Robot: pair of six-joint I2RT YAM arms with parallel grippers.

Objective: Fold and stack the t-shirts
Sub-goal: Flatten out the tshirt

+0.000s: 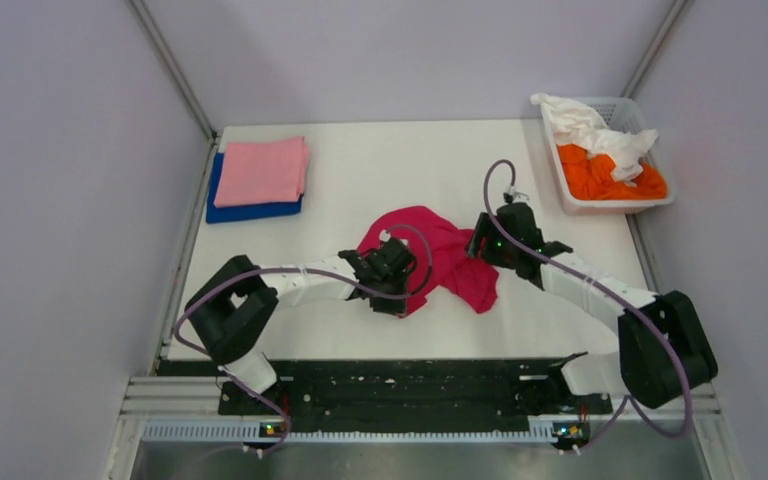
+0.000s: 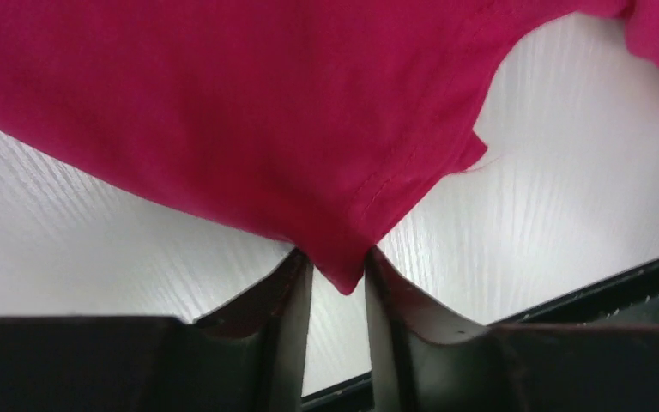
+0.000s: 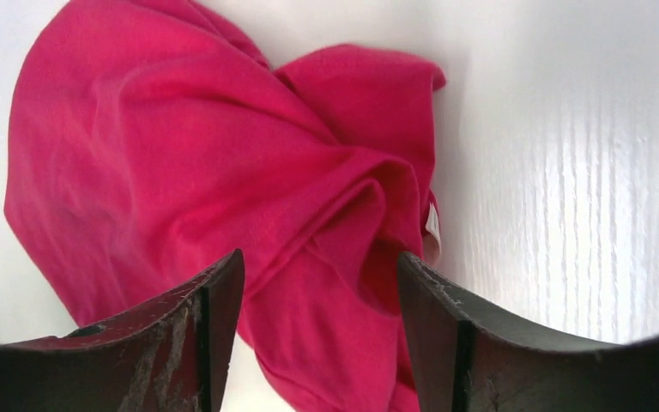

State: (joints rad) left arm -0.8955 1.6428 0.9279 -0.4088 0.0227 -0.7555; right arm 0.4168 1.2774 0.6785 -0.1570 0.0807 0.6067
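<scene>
T-shirt [image 1: 452,262], crumpled magenta-red, has one corner pinched in left tool [image 2: 339,268]; right tool [image 3: 319,268] gapes wide.

Top view looks down from behind over my whole counter [image 1: 390,160]; both wrist views sit close on the magenta-red t-shirt [image 1: 450,255], shared by all three.

Bright and even from above, diffuse, only faint soft shadows on the white bench [image 1: 380,170]. Streaky glare off it in both wrist views. Up close, magenta-red t-shirt [image 2: 249,112] slightly soft, dark fingers [image 3: 172,343] blurred along the bottom edge.
</scene>
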